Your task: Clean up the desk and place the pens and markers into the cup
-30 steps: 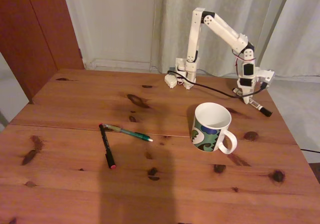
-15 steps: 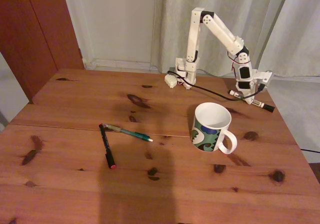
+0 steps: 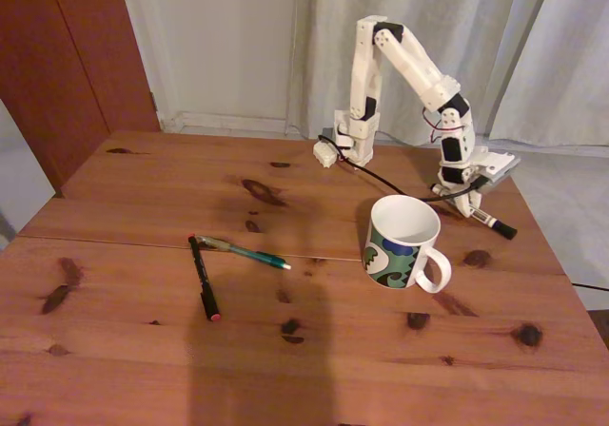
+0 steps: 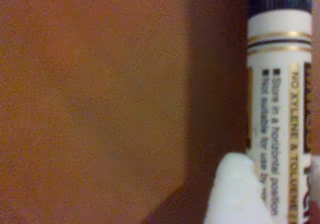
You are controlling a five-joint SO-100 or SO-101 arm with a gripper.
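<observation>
While clamped in hand point(image 3: 473, 207), white marker point(image 3: 490, 221) hangs just behind cup point(image 3: 403, 242); first pickup underway, needs carrying over rim, then release.

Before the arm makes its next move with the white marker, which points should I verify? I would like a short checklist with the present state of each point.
1. End effector has the white marker: ok; in the wrist view a white finger lies against the marker barrel.
2. Marker clear of the desk: cannot tell; in the fixed view the black cap end sits low, near the wood.
3. Mug upright with open mouth: ok.
4. Mug empty enough for the marker: ok; the inside looks bare.
5. Path from marker to mug: ok, but the black cable runs close behind.
6. Teal-green pen and black pen away from the mug: ok; both lie left of it.
</observation>
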